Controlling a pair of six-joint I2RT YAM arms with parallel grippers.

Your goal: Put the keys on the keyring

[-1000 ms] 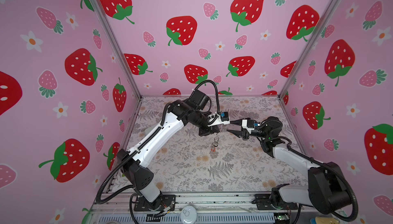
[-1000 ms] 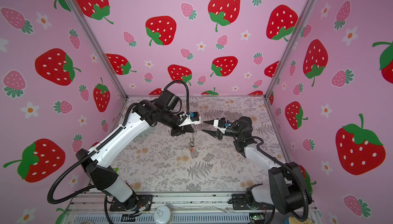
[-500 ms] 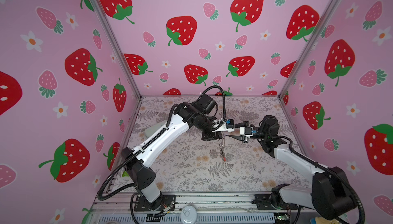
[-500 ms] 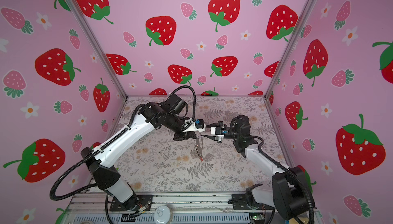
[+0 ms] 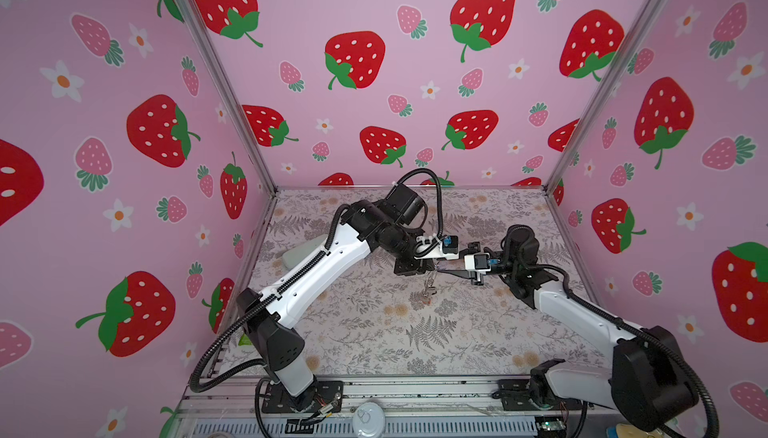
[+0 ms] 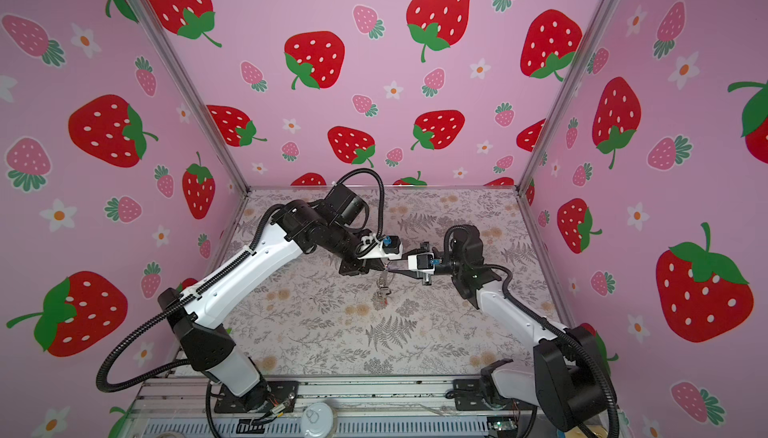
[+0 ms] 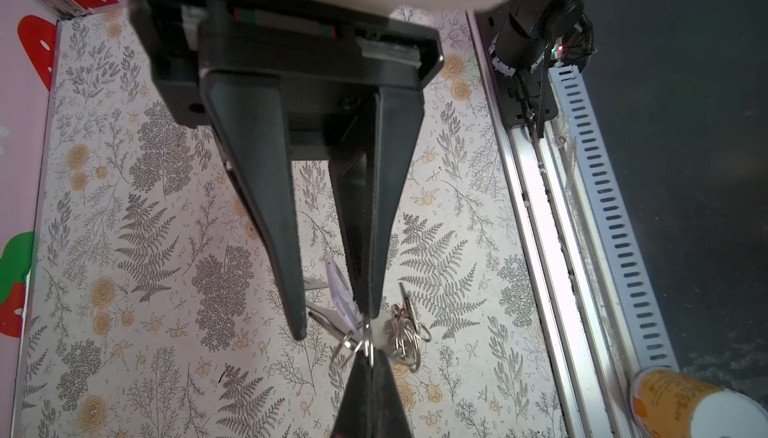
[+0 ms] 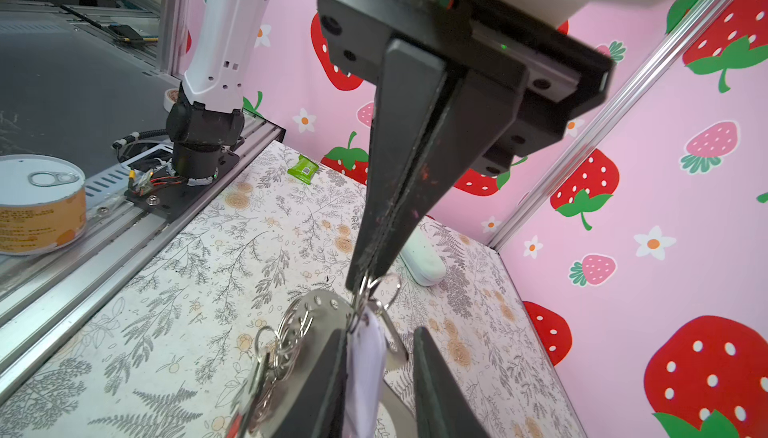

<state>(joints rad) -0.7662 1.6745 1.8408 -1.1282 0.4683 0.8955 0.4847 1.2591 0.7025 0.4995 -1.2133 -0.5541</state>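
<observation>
My L pincer (image 7: pixel 334 322) clamps the keyring; my R pincer (image 8: pixel 359 280) is closing on the lilac key. Tips nearly meet, mid-air, and other keys (image 5: pixel 427 290) dangle below, above the floral mat (image 5: pixel 374 332) — pale case (image 5: pixel 299 253) well apart, by L wall.

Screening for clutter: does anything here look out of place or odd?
Two strays: a small green packet lies on the table near the left arm's base, and a tin can stands at the front rail, off the table. Neither serves the task. Nothing looks spilled or broken.
</observation>
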